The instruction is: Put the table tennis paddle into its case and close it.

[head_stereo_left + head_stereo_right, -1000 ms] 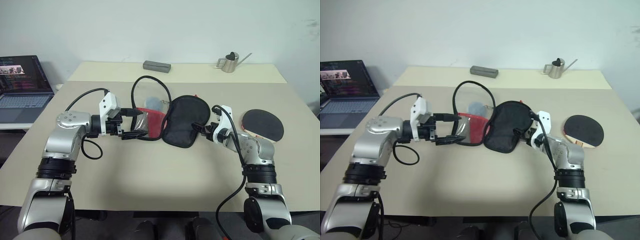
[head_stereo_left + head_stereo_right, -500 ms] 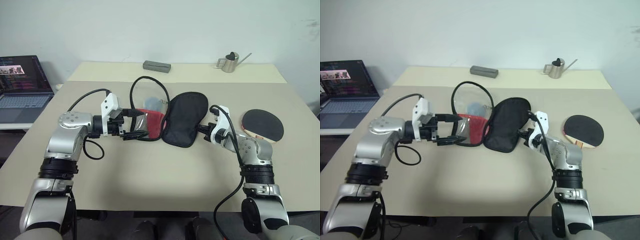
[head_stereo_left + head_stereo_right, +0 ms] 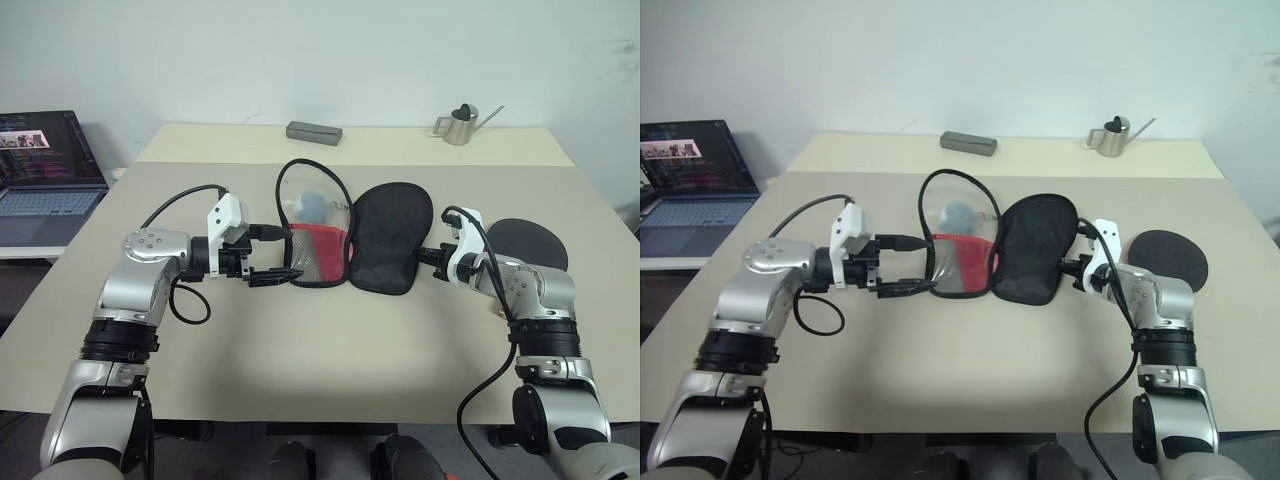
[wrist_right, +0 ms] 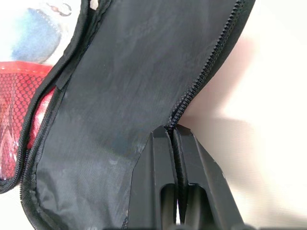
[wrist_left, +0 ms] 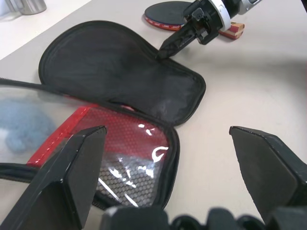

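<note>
case (image 3: pixel 385 248) left of paddle (image 3: pixel 530 240)

Non-task stuff in view: beige worktop (image 3: pixel 330 380), looks like two slabs w/ a seam running across toward the back. Small grey rectangular box (image 3: pixel 314 131) sits on the far slab, well beyond the left end effector (image 3: pixel 268 273) and a bit to its right. Little metal watering can (image 3: pixel 462 124) w/ a long thin spout is also on the far slab, well past the right end effector (image 3: pixel 427 257), spout pointing up and right. Open laptop (image 3: pixel 45 175), screen lit, on a separate lower surface way off to the left of the left end effector. Plain white wall (image 3: pixel 330 50) behind it all.
</note>
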`<state>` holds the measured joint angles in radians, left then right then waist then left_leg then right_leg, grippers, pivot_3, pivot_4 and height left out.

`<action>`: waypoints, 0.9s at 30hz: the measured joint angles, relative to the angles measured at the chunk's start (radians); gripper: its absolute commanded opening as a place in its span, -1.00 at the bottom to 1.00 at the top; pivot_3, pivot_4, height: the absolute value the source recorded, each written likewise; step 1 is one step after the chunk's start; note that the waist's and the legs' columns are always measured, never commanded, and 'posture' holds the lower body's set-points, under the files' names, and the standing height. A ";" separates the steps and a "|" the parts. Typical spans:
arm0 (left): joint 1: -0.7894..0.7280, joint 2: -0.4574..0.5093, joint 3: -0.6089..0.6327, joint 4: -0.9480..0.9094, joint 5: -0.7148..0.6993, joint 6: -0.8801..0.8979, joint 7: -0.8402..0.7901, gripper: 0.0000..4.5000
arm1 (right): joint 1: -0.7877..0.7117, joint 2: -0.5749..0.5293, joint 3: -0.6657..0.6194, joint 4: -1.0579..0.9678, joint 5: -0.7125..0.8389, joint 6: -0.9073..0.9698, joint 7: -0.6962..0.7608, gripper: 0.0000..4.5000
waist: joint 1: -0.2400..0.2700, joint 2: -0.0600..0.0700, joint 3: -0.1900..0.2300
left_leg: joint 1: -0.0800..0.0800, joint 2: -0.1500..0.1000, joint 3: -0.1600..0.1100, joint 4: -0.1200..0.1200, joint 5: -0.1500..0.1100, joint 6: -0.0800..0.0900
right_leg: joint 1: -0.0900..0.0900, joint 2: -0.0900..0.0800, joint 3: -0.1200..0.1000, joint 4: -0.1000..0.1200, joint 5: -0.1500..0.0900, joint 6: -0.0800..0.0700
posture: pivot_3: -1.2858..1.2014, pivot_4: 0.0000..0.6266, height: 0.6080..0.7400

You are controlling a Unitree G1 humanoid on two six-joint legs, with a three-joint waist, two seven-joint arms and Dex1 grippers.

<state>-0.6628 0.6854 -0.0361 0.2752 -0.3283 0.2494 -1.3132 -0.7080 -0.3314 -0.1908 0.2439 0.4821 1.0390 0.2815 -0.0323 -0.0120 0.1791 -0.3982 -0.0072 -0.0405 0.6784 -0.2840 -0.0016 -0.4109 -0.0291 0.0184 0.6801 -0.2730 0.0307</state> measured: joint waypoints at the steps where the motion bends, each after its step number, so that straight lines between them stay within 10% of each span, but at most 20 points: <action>1: 0.000 -0.002 0.000 0.000 0.000 0.000 -0.003 1.00 | 0.000 0.000 0.000 0.000 0.000 0.001 0.000 -0.99 | 0.000 0.000 0.000 | 0.000 0.000 0.000 0.000 0.000 0.000 | 0.000 0.000 0.000 0.000 0.000 0.000 | 0.03 -0.52 1.00; 27: -0.001 -0.010 -0.005 0.001 0.001 -0.016 -0.007 1.00 | 0.013 -0.039 0.016 -0.001 -0.047 0.004 0.004 -0.91 | 0.000 0.000 0.000 | 0.000 0.000 0.000 0.000 0.000 0.000 | 0.000 0.000 0.000 0.000 0.000 0.000 | 0.03 -0.52 1.00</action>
<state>-0.6639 0.6750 -0.0406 0.2765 -0.3271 0.2338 -1.3201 -0.6950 -0.3700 -0.1746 0.2425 0.4353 1.0432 0.2858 -0.0321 -0.0120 0.1791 -0.3984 -0.0073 -0.0404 0.6784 -0.2840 -0.0016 -0.4109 -0.0292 0.0185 0.6800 -0.2730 0.0307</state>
